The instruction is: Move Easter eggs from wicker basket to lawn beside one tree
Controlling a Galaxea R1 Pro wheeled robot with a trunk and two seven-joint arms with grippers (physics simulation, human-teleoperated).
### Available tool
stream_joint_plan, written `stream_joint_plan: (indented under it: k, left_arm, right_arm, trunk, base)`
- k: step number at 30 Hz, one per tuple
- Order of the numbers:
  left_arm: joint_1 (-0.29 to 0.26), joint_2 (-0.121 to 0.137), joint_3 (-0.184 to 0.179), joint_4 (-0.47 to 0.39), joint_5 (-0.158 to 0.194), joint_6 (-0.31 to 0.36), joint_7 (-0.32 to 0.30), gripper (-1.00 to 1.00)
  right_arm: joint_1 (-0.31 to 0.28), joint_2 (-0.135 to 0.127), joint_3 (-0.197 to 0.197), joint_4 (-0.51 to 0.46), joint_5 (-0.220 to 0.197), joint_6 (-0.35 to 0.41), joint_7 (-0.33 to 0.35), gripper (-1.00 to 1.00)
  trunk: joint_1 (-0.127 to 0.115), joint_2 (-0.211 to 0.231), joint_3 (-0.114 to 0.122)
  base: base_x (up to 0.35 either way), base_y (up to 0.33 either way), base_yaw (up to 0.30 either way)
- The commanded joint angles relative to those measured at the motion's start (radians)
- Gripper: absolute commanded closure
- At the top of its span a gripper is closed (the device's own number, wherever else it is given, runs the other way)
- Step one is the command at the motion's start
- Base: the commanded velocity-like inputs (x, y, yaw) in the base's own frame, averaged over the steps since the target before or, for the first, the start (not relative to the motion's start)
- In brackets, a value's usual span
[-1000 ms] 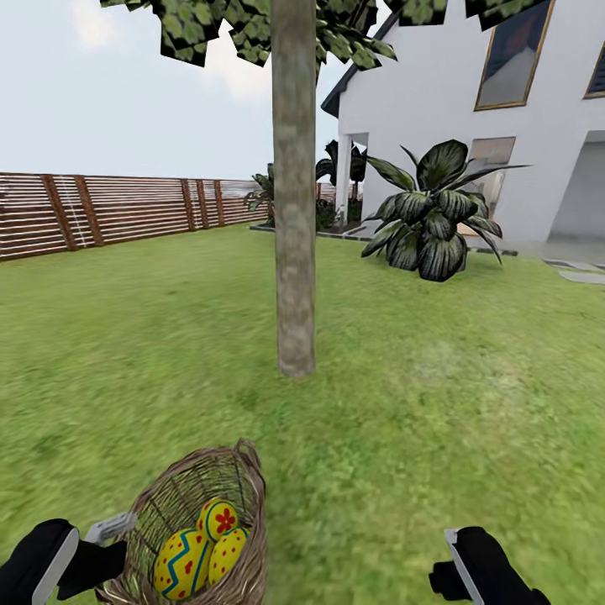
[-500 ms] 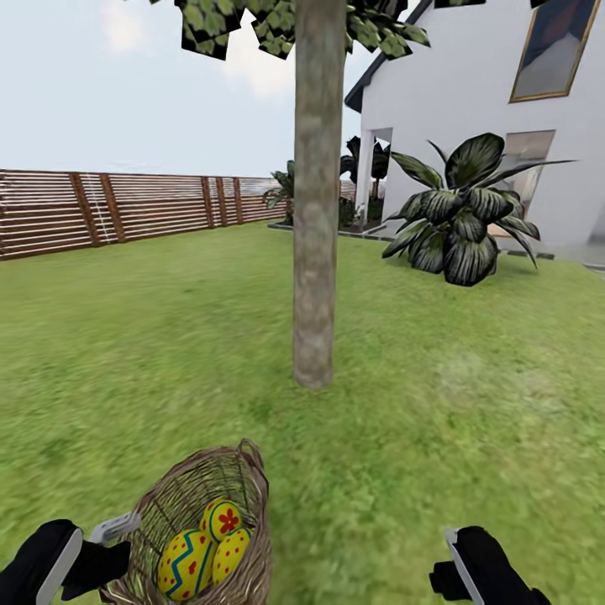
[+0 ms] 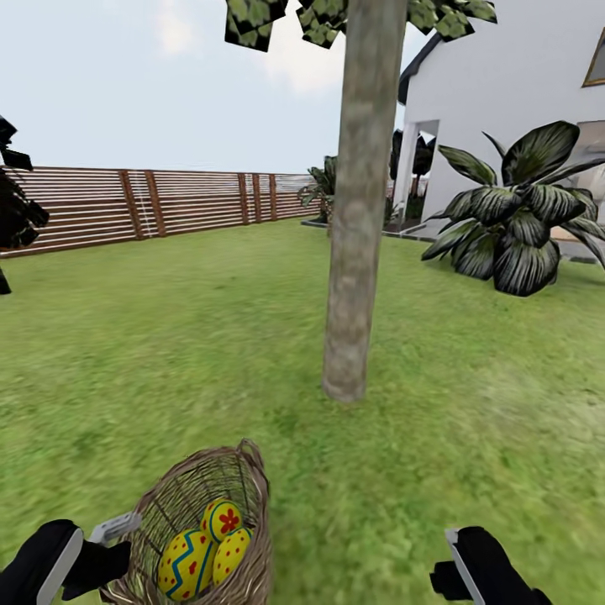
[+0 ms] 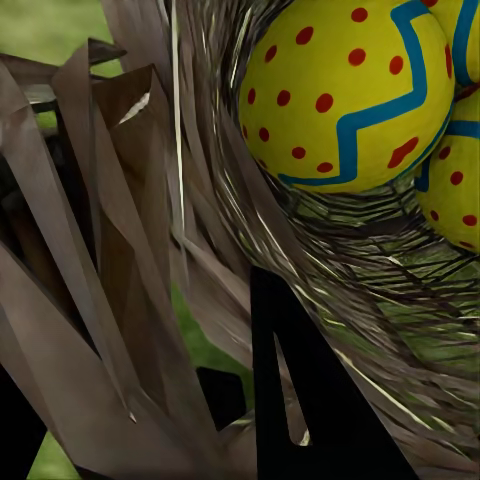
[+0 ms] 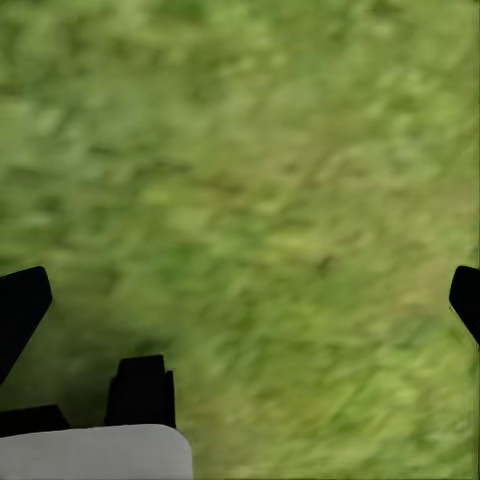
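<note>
The left gripper (image 3: 118, 528) seems clamped on the wicker basket (image 3: 210, 496) wall, three Easter eggs (image 3: 206, 550) inside. The right gripper (image 5: 240, 300) hangs spread over the lawn (image 3: 470, 437). Beyond stands the tree (image 3: 357, 252).

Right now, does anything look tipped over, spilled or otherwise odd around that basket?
Nothing has spilled. The small brown wicker basket hangs roughly upright above the green lawn, with the bright yellow painted eggs inside it. The left gripper holds it by its wall.
</note>
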Motion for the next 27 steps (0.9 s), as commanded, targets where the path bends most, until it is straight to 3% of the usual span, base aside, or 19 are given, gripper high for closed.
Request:
stream_joint_plan:
  k: [1,10,13,19,27]
  left_arm:
    - [-0.001,-0.001,0.002,-0.001,0.01,0.005,-0.008,1.0]
    - [-0.001,-0.001,0.002,-0.001,0.01,0.005,-0.008,1.0]
    - [-0.001,-0.005,0.002,-0.001,0.01,0.006,-0.008,1.0]
    - [-0.001,-0.014,0.002,0.002,0.009,0.004,-0.007,1.0]
    - [-0.001,-0.013,0.002,0.002,0.009,0.005,-0.008,1.0]
  right_arm:
    - [0.0,0.001,0.0,-0.002,0.004,0.004,0.002,-1.0]
    - [0.0,-0.001,-0.003,-0.003,0.004,0.004,0.002,-1.0]
    - [0.0,-0.001,-0.04,-0.003,0.003,0.006,0.002,-1.0]
    - [0.0,-0.001,-0.089,-0.003,0.002,0.008,0.005,-1.0]
    - [0.0,0.002,-0.089,-0.003,0.004,0.008,0.004,-1.0]
  trunk:
    - [0.0,0.0,-0.001]
    - [0.0,0.0,-0.004]
    - [0.0,0.0,-0.004]
    - [0.0,0.0,0.0]
    - [0.0,0.0,0.002]
  base:
    - [0.337,0.0,0.25]
    - [0.337,0.0,0.214]
    - [0.337,0.0,0.041]
    - [0.337,0.0,-0.215]
    - [0.336,0.0,-0.202]
